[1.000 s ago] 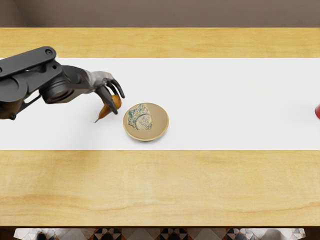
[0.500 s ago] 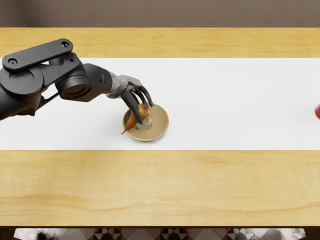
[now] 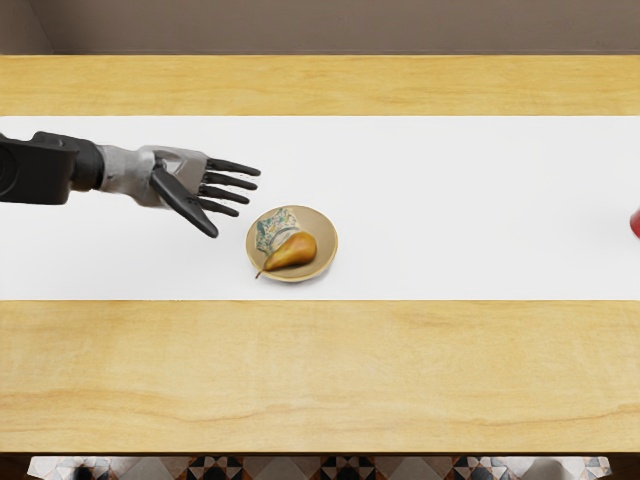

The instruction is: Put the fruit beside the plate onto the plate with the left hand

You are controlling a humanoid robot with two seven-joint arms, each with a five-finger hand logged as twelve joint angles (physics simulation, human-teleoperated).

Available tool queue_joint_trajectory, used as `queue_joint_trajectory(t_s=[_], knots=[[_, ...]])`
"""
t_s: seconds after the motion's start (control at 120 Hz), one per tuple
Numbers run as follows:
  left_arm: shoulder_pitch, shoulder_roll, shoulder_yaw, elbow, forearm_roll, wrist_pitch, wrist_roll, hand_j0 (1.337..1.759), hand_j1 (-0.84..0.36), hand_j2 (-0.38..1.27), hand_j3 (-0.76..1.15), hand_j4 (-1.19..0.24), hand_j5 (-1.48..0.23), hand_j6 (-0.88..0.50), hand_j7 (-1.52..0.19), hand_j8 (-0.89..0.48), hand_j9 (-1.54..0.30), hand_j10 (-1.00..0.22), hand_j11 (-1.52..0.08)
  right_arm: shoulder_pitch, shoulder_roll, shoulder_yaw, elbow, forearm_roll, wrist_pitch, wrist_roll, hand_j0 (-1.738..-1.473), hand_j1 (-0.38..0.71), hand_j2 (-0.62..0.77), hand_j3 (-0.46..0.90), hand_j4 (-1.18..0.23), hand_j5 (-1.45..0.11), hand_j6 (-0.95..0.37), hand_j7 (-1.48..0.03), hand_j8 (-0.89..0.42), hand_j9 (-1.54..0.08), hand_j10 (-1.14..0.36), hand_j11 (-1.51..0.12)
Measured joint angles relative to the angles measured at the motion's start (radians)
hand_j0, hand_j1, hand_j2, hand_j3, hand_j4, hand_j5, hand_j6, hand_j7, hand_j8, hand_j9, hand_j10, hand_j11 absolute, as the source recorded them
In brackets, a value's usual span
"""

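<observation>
**Pear lying on the plate, left hand hanging open beside it**

The left hand (image 3: 188, 184) is hovering over the white runner (image 3: 450, 200), up and to the left of the plate (image 3: 324, 228), close by but not touching it. Its fingers (image 3: 235, 167) are spreading wide and pointing rightward, and they are holding nothing.

The pear (image 3: 292, 251) is resting on the plate, down and to the right of the fingertips. Its long axis is running on a slant: the fat end is sitting toward the plate's middle, and the stem is pointing to the near left and reaching about to the rim. From where I am standing, the placing looks done, so what remains is probably just drawing the arm away.

The way back to the left is looking open across the runner and the counter (image 3: 320, 370). A red object (image 3: 635, 222) is peeking in at the far right edge, well apart from everything. The right arm is not showing.
</observation>
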Motion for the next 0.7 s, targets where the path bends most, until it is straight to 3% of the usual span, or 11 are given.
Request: queue_joint_trajectory(t_s=[0.05, 0.142, 0.367, 0.7], knots=[[0.053, 0.041, -0.062, 0.000, -0.061, -0.013, 0.000, 1.658, 0.27, 0.04, 0.00, -0.07, -0.09, -0.06, -0.09, -0.06, -0.09, -0.07, -0.09, 0.000, 0.000, 0.000, 0.000, 0.000, 0.000, 0.000, -1.658, -0.35, 0.00, 0.00, 0.00, 0.00, 0.00, 0.00, 0.00, 0.00, 0.00, 0.00], [0.082, 0.125, -0.123, 0.000, -0.129, -0.026, 0.000, 1.658, 0.29, 0.03, 0.00, -0.05, -0.07, -0.04, -0.07, -0.04, -0.07, -0.05, -0.07, 0.000, 0.000, 0.000, 0.000, 0.000, 0.000, 0.000, -1.658, -0.35, 0.00, 0.00, 0.00, 0.00, 0.00, 0.00, 0.00, 0.00, 0.00, 0.00], [0.136, 0.292, -0.155, 0.004, -0.174, -0.034, 0.000, 1.658, 0.31, 0.01, 0.00, -0.03, -0.04, -0.03, -0.04, -0.03, -0.04, -0.03, -0.04, 0.001, 0.000, 0.000, 0.000, 0.000, 0.000, 0.000, -1.658, -0.35, 0.00, 0.00, 0.00, 0.00, 0.00, 0.00, 0.00, 0.00, 0.00, 0.00], [0.138, 0.302, -0.159, 0.112, -0.176, -0.036, 0.000, 1.658, 0.32, 0.01, 0.00, -0.02, -0.03, -0.02, -0.03, -0.02, -0.03, -0.02, -0.03, 0.001, 0.000, 0.000, 0.000, 0.000, 0.000, 0.000, -1.658, -0.35, 0.00, 0.00, 0.00, 0.00, 0.00, 0.00, 0.00, 0.00, 0.00, 0.00]])
